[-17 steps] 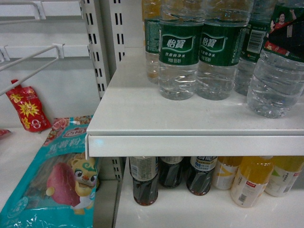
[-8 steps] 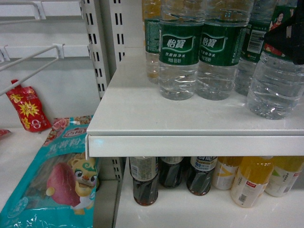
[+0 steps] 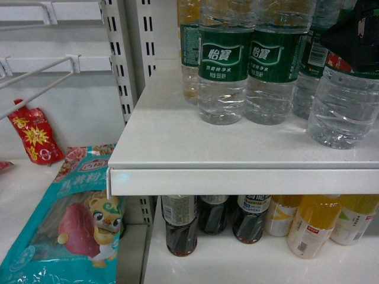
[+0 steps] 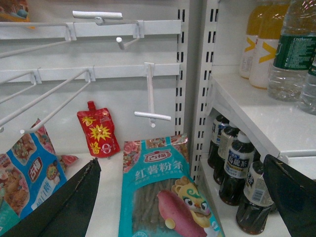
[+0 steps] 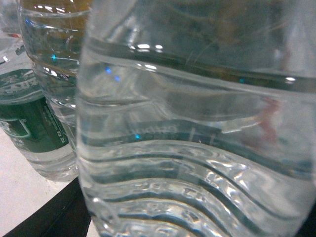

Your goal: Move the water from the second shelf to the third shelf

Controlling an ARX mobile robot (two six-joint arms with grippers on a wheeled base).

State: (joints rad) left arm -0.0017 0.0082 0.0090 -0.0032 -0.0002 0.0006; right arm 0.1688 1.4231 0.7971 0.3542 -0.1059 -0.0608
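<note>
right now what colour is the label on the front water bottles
Dark green with white text, clearest on the water bottle in the head view.

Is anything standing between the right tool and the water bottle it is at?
Nothing visible does. The right tool is still at the label of the water bottle at the shelf's right front; the wrist view is filled by that bottle.

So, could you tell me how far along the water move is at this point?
The stage is hard to pin down: the water bottle stands on the upper white shelf among its neighbours. In hand: the right gripper is at its label, and the right wrist view is filled by the bottle; whether it is closing or letting go is unclear. Left: either gripping, lifting out and placing it on the other shelf, or only finishing a release and drawing the right gripper back; the views don't settle which. The left gripper is open, idle.
</note>
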